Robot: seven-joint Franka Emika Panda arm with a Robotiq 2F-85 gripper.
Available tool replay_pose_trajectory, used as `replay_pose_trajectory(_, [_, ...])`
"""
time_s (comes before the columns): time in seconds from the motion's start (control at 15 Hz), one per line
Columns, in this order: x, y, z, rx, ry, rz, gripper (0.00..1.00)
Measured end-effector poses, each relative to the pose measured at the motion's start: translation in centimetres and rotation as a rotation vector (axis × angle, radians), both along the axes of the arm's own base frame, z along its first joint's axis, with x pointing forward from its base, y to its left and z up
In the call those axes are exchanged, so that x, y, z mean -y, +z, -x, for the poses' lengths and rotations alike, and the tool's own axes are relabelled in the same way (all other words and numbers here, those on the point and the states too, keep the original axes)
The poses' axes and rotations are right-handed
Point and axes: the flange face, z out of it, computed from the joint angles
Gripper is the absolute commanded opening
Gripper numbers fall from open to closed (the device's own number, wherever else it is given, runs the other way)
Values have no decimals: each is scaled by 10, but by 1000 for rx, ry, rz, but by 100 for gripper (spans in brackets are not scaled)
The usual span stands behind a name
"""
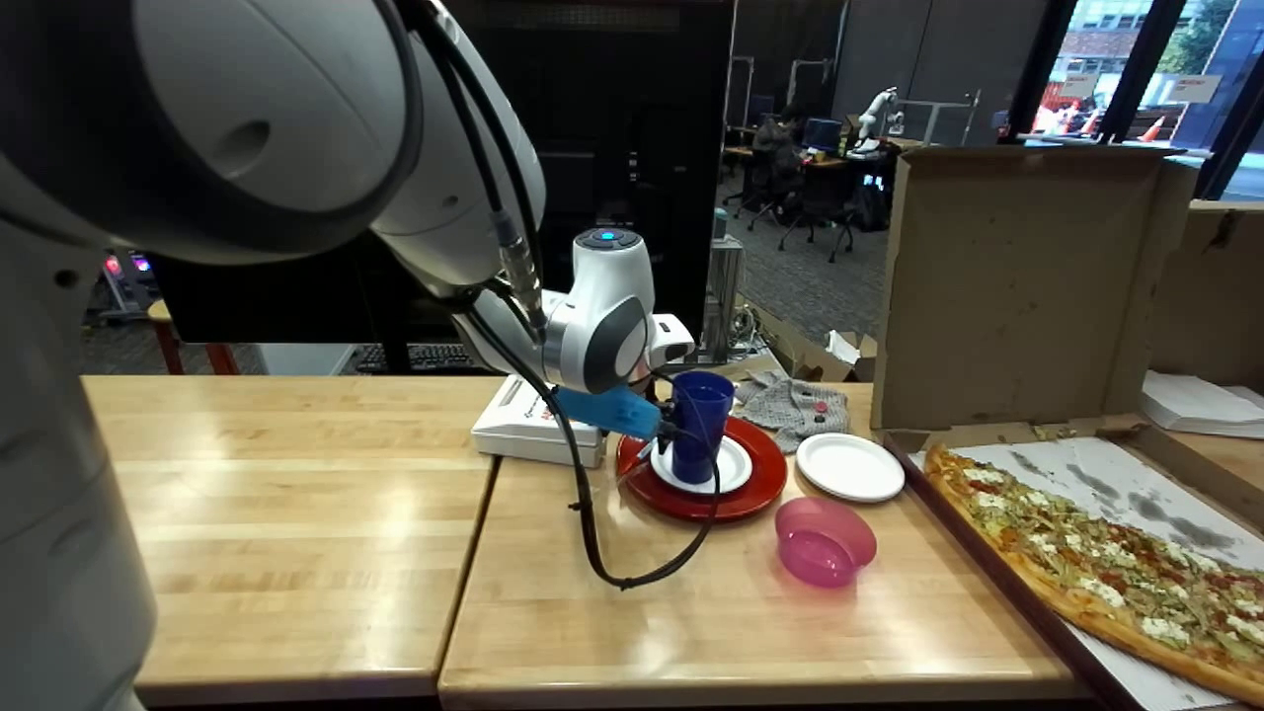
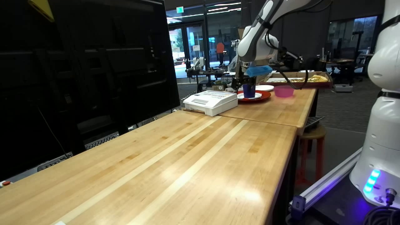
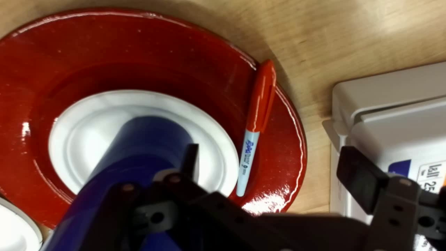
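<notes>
In the wrist view, the blue cup [image 3: 129, 164] stands at left on the white plate [image 3: 87, 139]; sideways drift of my spread, empty fingers [image 3: 360, 179] could tip it. Seen between them, the orange-capped marker [image 3: 254, 123] lies across the red plate [image 3: 195, 52]; lowering off-line could strike the white box [image 3: 386, 129], right.

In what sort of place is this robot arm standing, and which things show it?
Probably a robotics lab: in an exterior view, another white jointed robot arm stands in the background, near a black office chair and a dark rectangular computer monitor.
</notes>
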Motion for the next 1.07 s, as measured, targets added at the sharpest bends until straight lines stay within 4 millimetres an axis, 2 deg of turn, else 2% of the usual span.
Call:
replay_pose_trajectory(0.13, [0, -2, -1, -4, 2, 0, 97])
replay_pose_trajectory(1.07, [1, -4, -2, -4, -3, -4, 93])
